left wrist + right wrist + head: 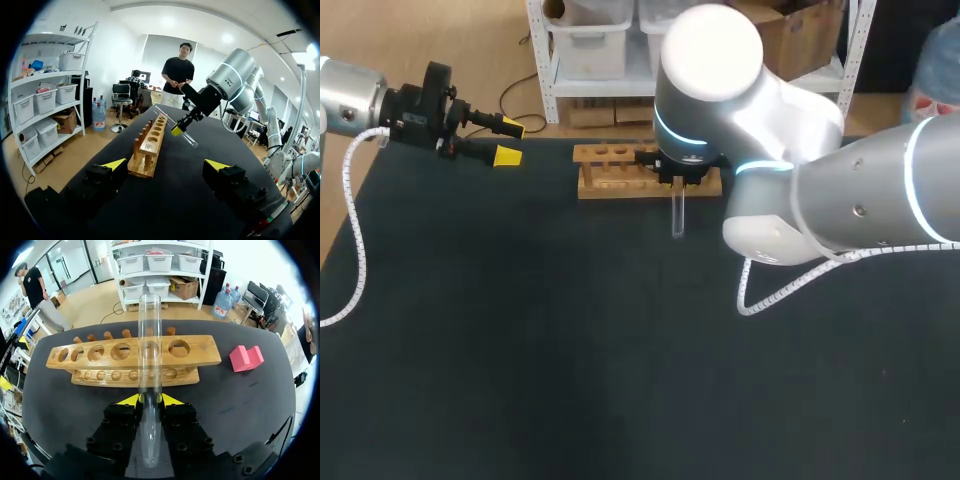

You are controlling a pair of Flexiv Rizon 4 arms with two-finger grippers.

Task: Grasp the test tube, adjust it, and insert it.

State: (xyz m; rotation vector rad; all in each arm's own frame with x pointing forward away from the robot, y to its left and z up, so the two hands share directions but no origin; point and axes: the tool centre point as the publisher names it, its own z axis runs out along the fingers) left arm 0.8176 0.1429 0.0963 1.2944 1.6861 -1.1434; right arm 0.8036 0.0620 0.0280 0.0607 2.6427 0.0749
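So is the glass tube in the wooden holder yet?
Not yet. Grabbing looks done: the right gripper is shut on the test tube. Now it holds the tube in the air, close to the wooden rack. Left to do: line it up and slide it into a hole.

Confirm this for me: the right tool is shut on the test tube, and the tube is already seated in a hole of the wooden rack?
One part is wrong. The right tool is shut on the test tube, but the tube is not seated in the wooden rack. The left wrist view shows it held tilted in the air, outside every hole.
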